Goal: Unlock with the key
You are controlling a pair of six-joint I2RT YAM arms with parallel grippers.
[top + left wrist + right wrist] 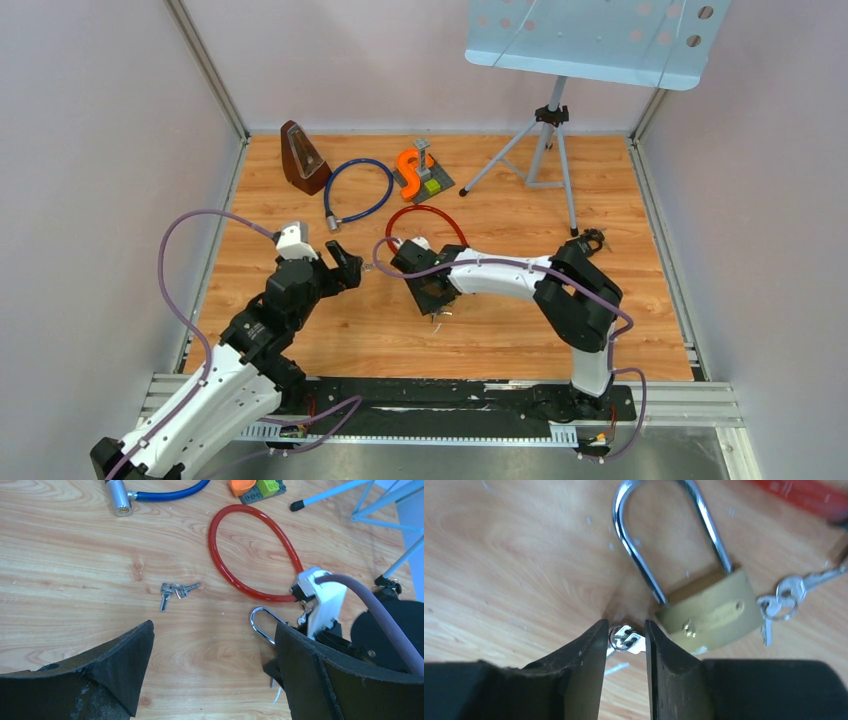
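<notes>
A brass padlock [711, 615] with a steel shackle [664, 530] lies flat on the wooden table. Just left of its body lies a small bunch of keys on a ring [626, 639]. My right gripper [626, 625] stands over that bunch with a finger on each side, part open around the key heads, which still rest on the wood. A second key set [786, 597] lies right of the padlock. My left gripper [212, 670] is wide open over bare wood, holding nothing, left of the padlock's shackle [265, 622]. In the top view the right gripper [437, 297] hides the padlock.
A third set of keys [175, 591] lies ahead of the left gripper. A red cable lock [425, 215] loops behind the right gripper; a blue cable lock [360, 190], a metronome [303, 158], an orange piece on a brick plate [415, 170] and a music stand [545, 140] stand further back.
</notes>
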